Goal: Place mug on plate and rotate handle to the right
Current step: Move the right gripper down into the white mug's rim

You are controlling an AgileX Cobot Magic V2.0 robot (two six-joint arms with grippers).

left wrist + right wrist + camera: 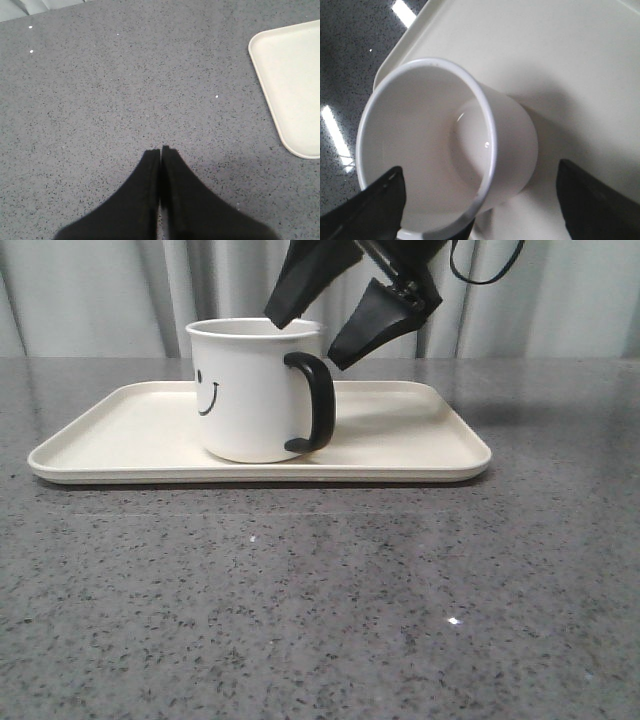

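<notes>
The mug (pixel 255 390), bearing only a printed smiley and no lettering, stands on the plate (pixel 420 455), handle (pixel 313 402) facing right. Right gripper (pixel 312 335) spread wide above it; left gripper (pixel 160 152) pressed closed.

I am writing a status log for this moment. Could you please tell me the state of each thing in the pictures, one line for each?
mug: upright on the plate, empty, smiley face showing.
handle: points to the right in the front view.
plate: flat on the table, carries only the mug.
right gripper: open, above the mug's rim, one finger over the opening.
left gripper: shut, holds nothing, over bare table.
</notes>
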